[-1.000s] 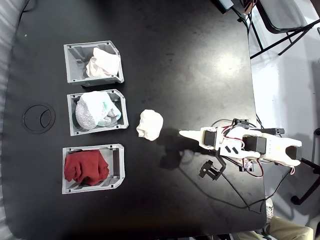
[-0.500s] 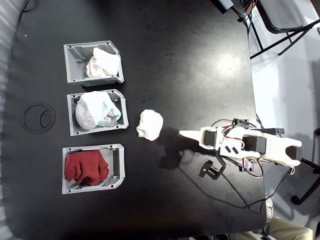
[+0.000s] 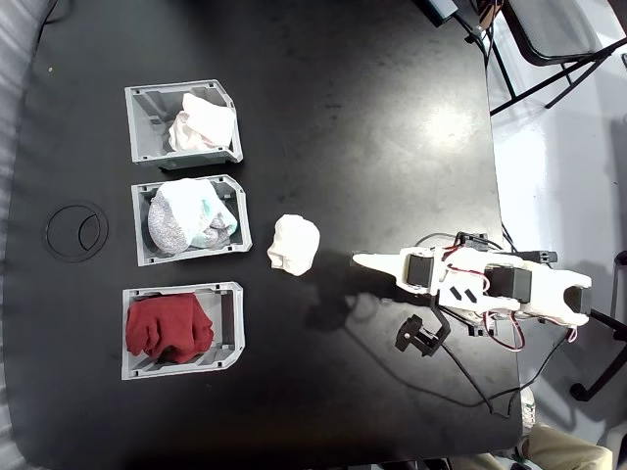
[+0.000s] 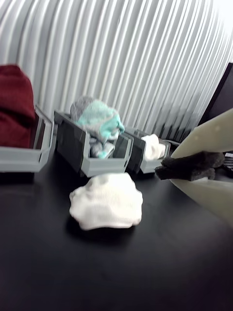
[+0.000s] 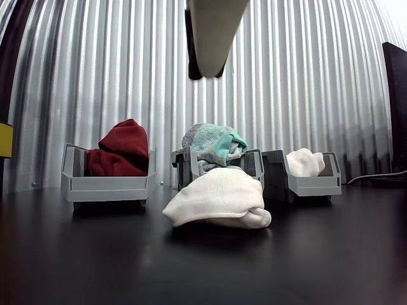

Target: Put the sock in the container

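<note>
The sock (image 3: 294,244), a lumpy white ball, lies on the black table just right of the middle bin; it also sits in front of the bins in the wrist view (image 4: 107,200) and the other view (image 5: 216,198). The container (image 3: 183,122), a grey bin with white fabric inside, is the top one in the fixed view and the rightmost in the other view (image 5: 308,175). My gripper (image 3: 380,300) stands shut right of the sock and apart from it, white finger pointing at it. The white finger (image 4: 208,141) enters the wrist view from the right.
A grey bin with teal-and-grey cloth (image 3: 191,220) sits in the middle of the row and one with red cloth (image 3: 181,331) below it. A ring mark (image 3: 76,230) lies left of the bins. Cables trail by the arm base (image 3: 529,294) near the table's right edge.
The black jaw and wrist have shifted slightly to the right and down. The sock and the bins have not moved.
</note>
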{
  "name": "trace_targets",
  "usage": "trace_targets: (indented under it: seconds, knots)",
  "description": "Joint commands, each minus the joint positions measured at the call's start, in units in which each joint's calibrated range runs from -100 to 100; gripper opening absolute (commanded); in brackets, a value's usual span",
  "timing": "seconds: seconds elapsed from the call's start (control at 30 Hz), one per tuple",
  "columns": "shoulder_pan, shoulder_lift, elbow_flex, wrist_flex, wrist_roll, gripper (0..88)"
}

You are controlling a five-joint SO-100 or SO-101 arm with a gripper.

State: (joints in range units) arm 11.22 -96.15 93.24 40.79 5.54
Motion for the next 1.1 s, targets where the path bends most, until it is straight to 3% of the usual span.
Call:
trace_targets:
  seconds: [0.0, 0.23, 0.53, 1.07]
  knots:
    - [0.0, 0.3, -5.6, -0.1, -0.2, 1.3]
    - [-0.4, 0.4, -12.1, 0.2, -0.2, 1.2]
    - [-0.2, 3.1, -20.7, 11.4, 0.2, 1.2]
    - [0.2, 43.3, -47.6, 15.6, -0.2, 1.3]
